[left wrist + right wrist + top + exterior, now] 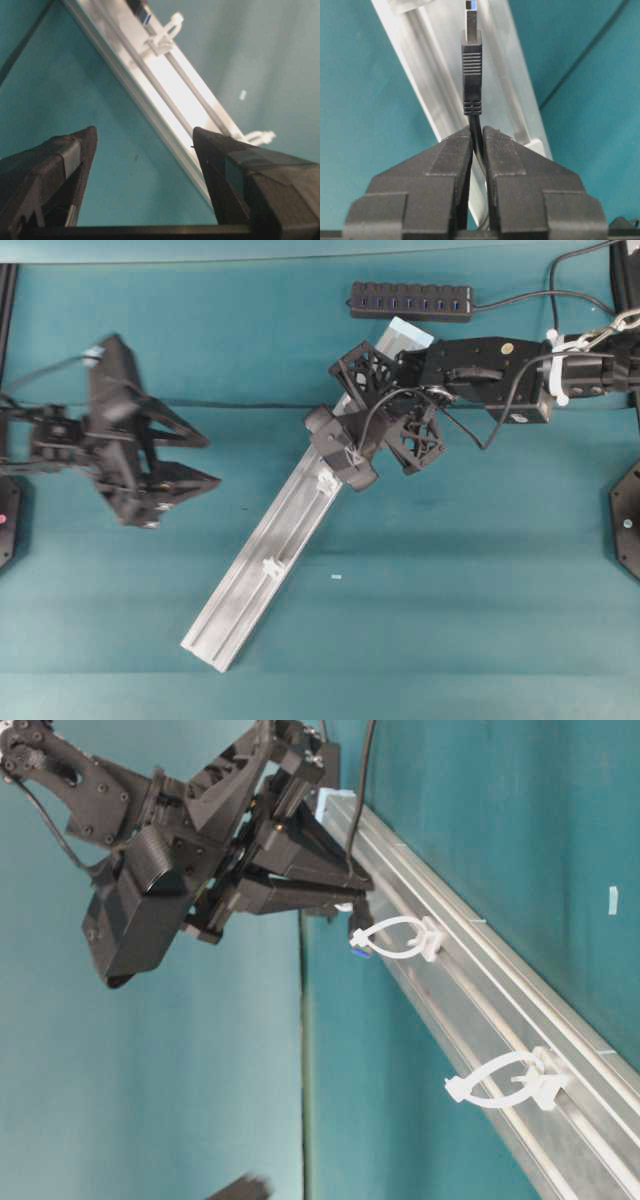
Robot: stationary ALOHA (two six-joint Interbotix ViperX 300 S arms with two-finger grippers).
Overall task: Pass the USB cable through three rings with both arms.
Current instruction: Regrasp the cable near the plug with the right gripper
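My right gripper (477, 131) is shut on the USB cable (476, 125) just behind its dark plug (471, 70). It hovers over the upper part of the silver rail (250, 590). In the table-level view the plug tip (358, 940) sits right at the mouth of a white ring (400, 938), and another ring (505, 1085) stands further down the rail. From overhead these rings show at mid-rail (325, 480) and lower down (272, 565). My left gripper (212, 460) is open and empty, left of the rail and apart from it. Its wrist view shows the rail between its fingertips (200, 137).
The black multi-port hub (410, 300) lies at the back of the teal cloth, just beyond the rail's top end. A small white scrap (336, 577) lies right of the rail. The rail runs diagonally from back centre to front left.
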